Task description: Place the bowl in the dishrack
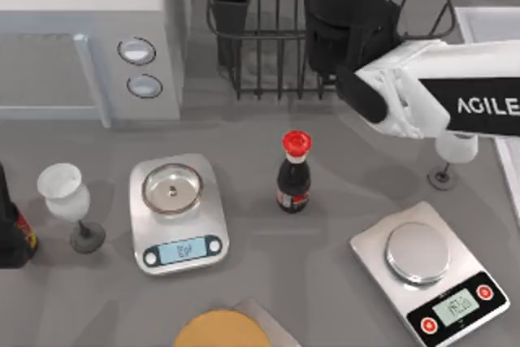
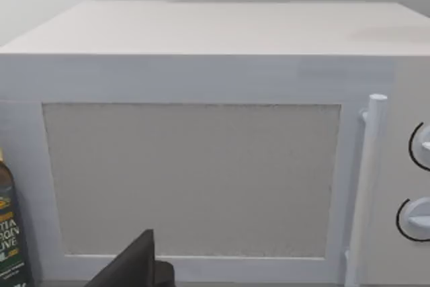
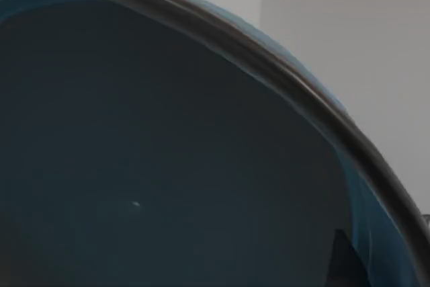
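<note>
The white AgileX right arm [image 1: 422,99] reaches over the large black wire dishrack [image 1: 268,46] at the table's back. Close against its wrist camera sits the round blue-insided bowl [image 3: 168,166]. Whether its fingers are clenched, I cannot tell. The left arm faces the white microwave [image 2: 201,166].

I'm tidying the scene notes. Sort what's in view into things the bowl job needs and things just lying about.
For the job:
bowl, close up at the right wrist
dishrack, at the back of the table
right arm, reaching over the dishrack

Lying about:
microwave
two scales
sauce bottle
two glasses
yellow disc
</note>
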`<state>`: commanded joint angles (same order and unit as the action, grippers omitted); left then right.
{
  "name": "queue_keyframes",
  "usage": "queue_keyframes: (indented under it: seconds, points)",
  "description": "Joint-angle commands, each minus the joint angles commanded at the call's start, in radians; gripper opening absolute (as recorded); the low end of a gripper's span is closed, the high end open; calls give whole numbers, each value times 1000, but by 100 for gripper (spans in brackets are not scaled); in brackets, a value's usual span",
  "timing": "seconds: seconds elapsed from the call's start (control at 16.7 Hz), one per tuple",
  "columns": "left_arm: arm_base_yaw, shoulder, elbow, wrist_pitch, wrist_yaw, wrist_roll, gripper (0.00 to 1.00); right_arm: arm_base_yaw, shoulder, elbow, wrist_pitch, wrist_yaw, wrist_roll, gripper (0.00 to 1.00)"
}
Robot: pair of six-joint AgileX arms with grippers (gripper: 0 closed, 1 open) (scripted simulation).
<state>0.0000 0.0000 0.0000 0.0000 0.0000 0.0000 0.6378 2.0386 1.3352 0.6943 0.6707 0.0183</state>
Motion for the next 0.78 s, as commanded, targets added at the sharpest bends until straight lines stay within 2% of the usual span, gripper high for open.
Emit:
queue_keyframes:
  seconds: [0.24,0.78]
  points:
    - [0,0,0,0,0,0,100,-6,6,-2,6,-6,-1,0]
    - [0,0,0,0,0,0,100,-6,6,-2,6,-6,-1,68]
